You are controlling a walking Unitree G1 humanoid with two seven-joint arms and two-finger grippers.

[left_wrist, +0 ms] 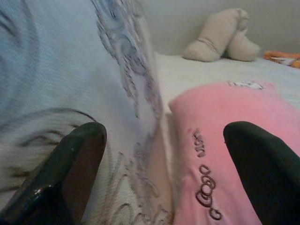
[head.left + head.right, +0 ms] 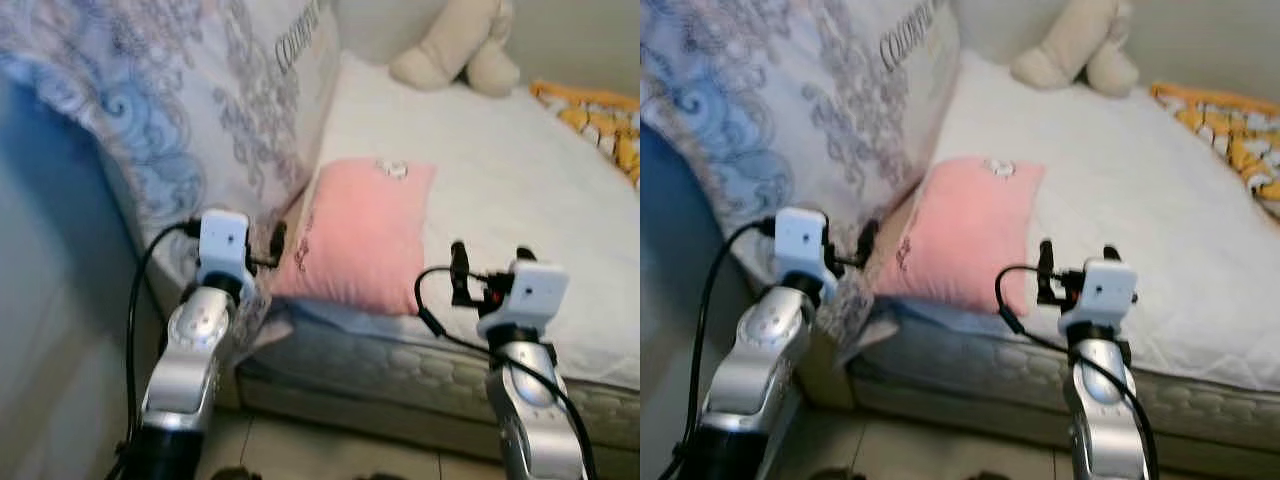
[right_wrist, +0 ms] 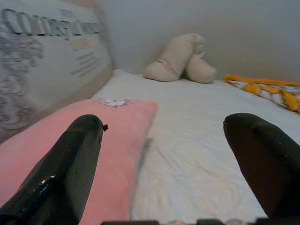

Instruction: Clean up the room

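Two grippers hover with fingers spread. The flat pink fabric pillow point(image 2: 365, 235) lies at one o'clock from the left gripper point(image 2: 268, 245), long axis running away toward twelve. The right gripper point(image 2: 490, 268) stands at its near right corner; I judge the left nearer.

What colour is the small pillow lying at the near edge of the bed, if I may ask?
Pink pillow, clearest in the left eye view.

Pink pillow point(image 2: 365, 235): soft matt fleece-like cloth, dark embroidered stitching, just ahead of the left gripper point(image 1: 164, 187) between its spread jaws. Large patterned pillow point(image 2: 190, 100): smooth printed cloth, against the left jaw. Mattress point(image 2: 500, 170): white quilted matt fabric ahead of the right gripper point(image 3: 164, 173). Plush toy point(image 2: 455, 45): beige cloth. Fingers point(image 3: 65, 173): glossy black plastic. Arms: brushed silver metal, white plastic wrist housings.
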